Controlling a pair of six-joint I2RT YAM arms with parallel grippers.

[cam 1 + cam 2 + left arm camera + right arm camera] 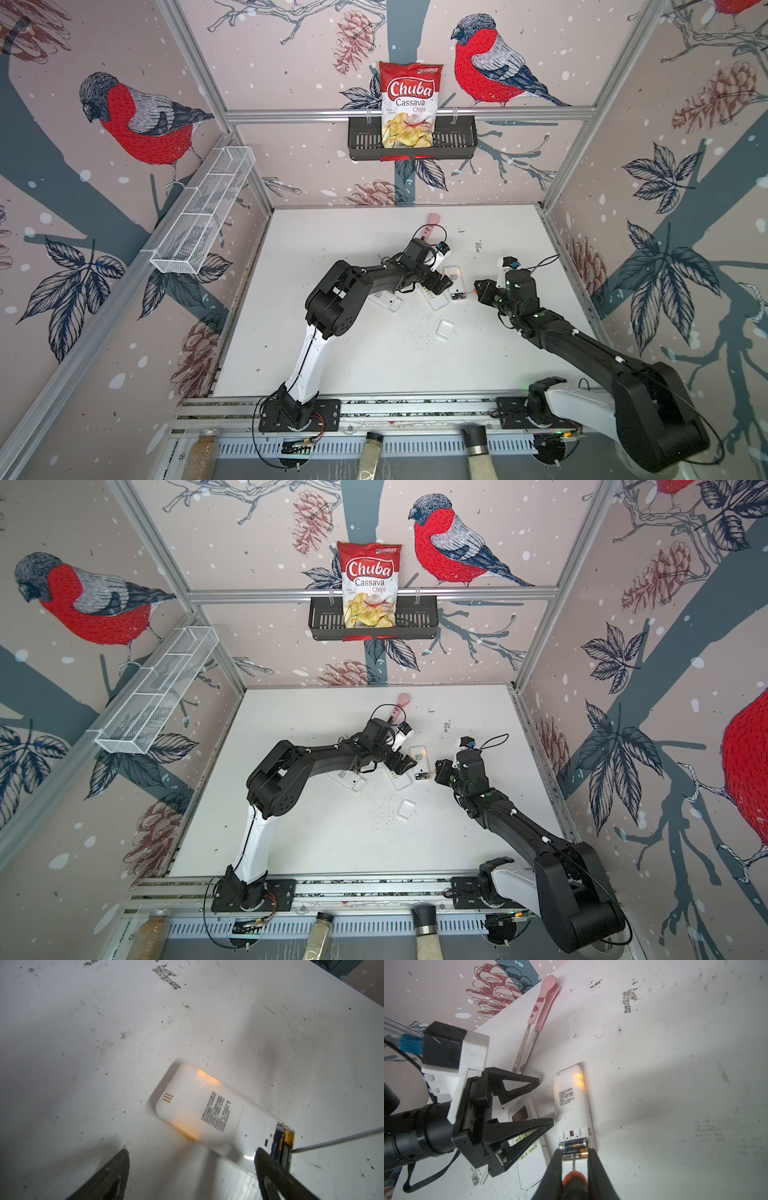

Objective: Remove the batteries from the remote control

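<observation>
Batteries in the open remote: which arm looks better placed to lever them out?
Right, probably: the right pincer grips the screwdriver, whose tip sits at the batteries. The left pincer stands open, holding nothing.

- A Chuba Cassava Chips bag (409, 106) stands in a black slotted basket (457, 143), upper centre in both top views.
- A white wire basket (203, 212) hangs at upper left.
- Pink-handled tongs (433, 219) lie near the white table's (374, 365) far edge.
- A small white square piece (444, 329) lies alone mid-table.
- A screwdriver (574, 1180) has an orange-and-black handle and a slim metal shaft.
- Three jars (370, 455) line the bottom edge.
</observation>
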